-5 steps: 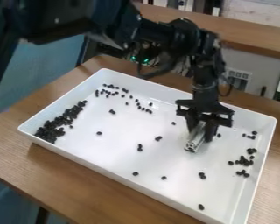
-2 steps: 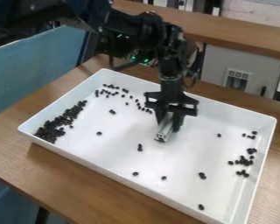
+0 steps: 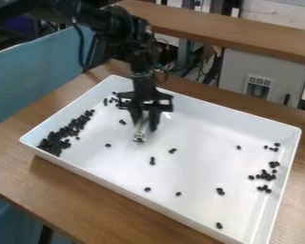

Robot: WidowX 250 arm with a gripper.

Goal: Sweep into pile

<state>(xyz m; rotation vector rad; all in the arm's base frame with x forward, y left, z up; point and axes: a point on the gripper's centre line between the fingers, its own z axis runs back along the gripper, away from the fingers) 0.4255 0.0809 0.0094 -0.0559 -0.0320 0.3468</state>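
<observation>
Gripper (image 3: pixel 145 121) moves left in view over tray (image 3: pixel 231 113), fingers closed on metal bar (image 3: pixel 139 135). Dark bits (image 3: pixel 57 138) heap at tray's left; sweep strays there slowly, bar low, broadside.

Small, dark, rounded pieces (image 3: pixel 53 144) lie in a dense, elongated heap at the left of the frame, its thickest part at the lower end. Others form a looser cluster at the right, a few sit at the upper left, and singles and close pairs are scattered through the centre and lower right. A short, silvery bar (image 3: pixel 141 133) stands tilted left of centre.
</observation>
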